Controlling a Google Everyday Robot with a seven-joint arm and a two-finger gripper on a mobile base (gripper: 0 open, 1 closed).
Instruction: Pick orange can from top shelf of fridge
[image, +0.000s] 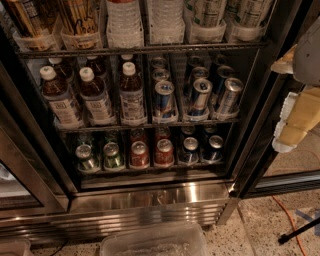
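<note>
The fridge (150, 200) fills the view, with dark wire racks and a shiny steel base. Its top shelf (150, 50) runs along the top edge and carries clear plastic holders. Two golden-orange cans with black scribble markings stand in holders at its left end, one (80, 17) beside the other (27, 17); their tops are cut off by the picture edge. Clear bottles (125, 20) and pale cans (207, 15) fill the rest of that shelf. My gripper (295, 120), cream and grey, hangs at the far right, outside the fridge frame and well away from the orange cans.
The middle rack holds brown white-capped bottles (95, 97) and blue-and-silver cans (200, 97). The bottom rack holds green (112, 155), red (140, 154) and blue cans (190, 150). A clear plastic bin (155, 242) sits on the floor in front. An orange cable (287, 215) lies at right.
</note>
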